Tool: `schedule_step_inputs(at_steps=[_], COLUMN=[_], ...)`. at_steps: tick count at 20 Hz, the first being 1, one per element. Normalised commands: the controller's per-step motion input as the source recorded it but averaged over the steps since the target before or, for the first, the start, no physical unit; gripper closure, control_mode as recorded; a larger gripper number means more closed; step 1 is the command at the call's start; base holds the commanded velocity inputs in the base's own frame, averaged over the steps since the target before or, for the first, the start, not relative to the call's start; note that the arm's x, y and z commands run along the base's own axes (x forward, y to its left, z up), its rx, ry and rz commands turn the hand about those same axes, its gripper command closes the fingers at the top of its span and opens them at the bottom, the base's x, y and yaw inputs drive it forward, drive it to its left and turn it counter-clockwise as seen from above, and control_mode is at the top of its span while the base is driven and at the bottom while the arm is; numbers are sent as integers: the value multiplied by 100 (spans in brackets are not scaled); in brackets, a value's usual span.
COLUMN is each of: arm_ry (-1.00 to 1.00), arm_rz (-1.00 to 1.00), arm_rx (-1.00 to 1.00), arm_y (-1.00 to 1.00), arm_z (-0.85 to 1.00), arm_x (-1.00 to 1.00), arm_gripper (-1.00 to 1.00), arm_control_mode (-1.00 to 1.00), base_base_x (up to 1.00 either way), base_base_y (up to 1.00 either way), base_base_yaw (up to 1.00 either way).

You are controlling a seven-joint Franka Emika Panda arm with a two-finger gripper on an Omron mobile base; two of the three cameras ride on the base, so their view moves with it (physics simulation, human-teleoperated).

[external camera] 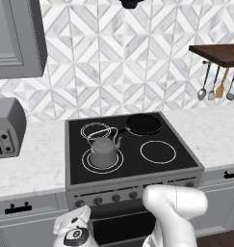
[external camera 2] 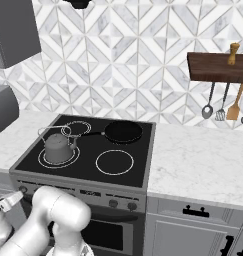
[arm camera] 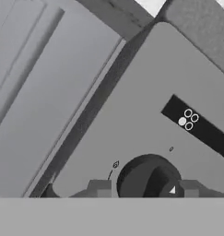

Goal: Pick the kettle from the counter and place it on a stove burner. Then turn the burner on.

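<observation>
With the kettle [external camera: 103, 151] already set on the front-left stove burner [external camera: 102, 160], the gripper [arm camera: 145, 188] is seen clasping the leftmost control knob [arm camera: 148, 177], which could slip untwisted if gripped off-centre.

Dark grey kettle [external camera: 103, 151] — black cooktop [external camera: 181, 163], white rings — white grey-veined counter [external camera: 29, 169]

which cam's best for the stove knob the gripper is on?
Hand view: the black knob sits close-up between the fingertips, burner icon panel beside it. Left base view shows the knob row small; right base view has the arm hiding the left knobs.
</observation>
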Motion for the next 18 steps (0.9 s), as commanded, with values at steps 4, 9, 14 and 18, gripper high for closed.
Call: schedule_step_inputs(at_steps=[4,9,14,18], arm_ry=[31,35,18,0], arm_rz=[0,0,3,4], arm_rx=[-36,-37,-30,-2], arm_y=[34,37,29,0], arm_z=[-43,-39,-18,-1], arm_x=[47,48,27,0], arm_gripper=[100,100,100,100], arm_control_mode=[-100,-100,-100,-100], base_base_x=[0,0,0,0], base_base_y=[0,0,0,0], base_base_yaw=[0,0,0,0])
